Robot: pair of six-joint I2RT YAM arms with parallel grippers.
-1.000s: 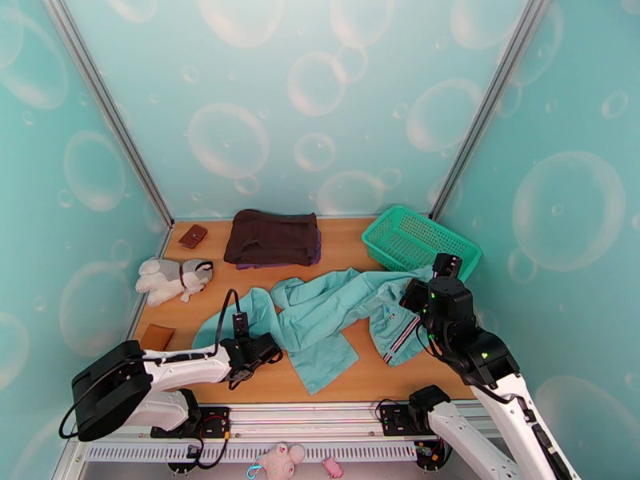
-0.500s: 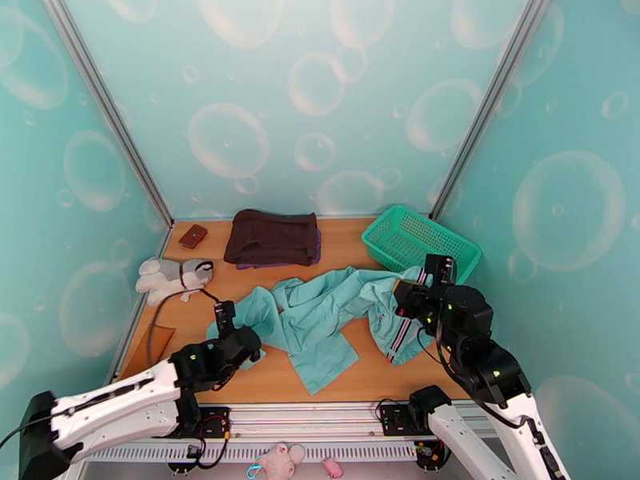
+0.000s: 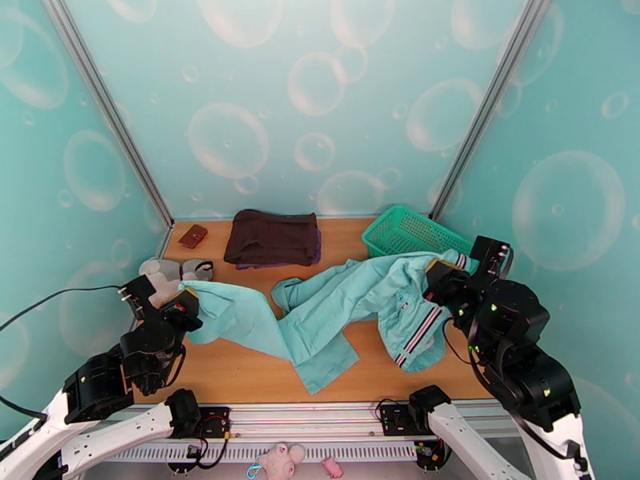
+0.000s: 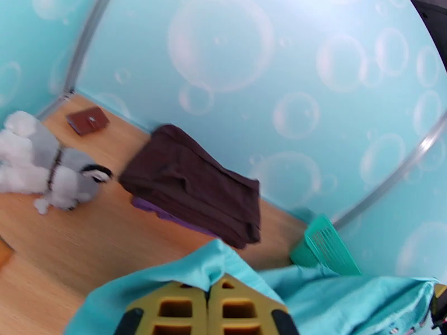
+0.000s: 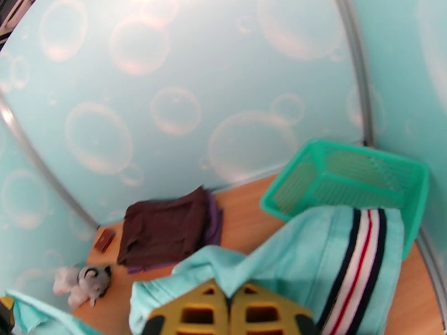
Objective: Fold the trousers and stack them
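Observation:
The light teal trousers (image 3: pixel 336 314) hang stretched between my two grippers, and their middle sags onto the wooden table (image 3: pixel 232 374). My left gripper (image 3: pixel 190 304) is raised at the left, shut on a leg end. In the left wrist view its yellow fingers (image 4: pixel 179 308) pinch a ridge of the teal cloth (image 4: pixel 212 263). My right gripper (image 3: pixel 436 275) is raised at the right, shut on the trousers near the waist. The striped waistband (image 3: pixel 422 334) hangs below it. The right wrist view shows the waistband stripes (image 5: pixel 360 258) beside the shut fingers (image 5: pixel 262 314).
A folded dark brown garment (image 3: pixel 272 238) lies at the back centre on a purple one. A green mesh basket (image 3: pixel 408 234) stands at the back right, close behind the right gripper. A grey-white plush toy (image 3: pixel 168 274) and a small brown wallet (image 3: pixel 193 235) sit at the left.
The left gripper shut on the leg end and lifted it up and to the left. The right gripper rose and moved right with the waist, pulling the trousers out longer.

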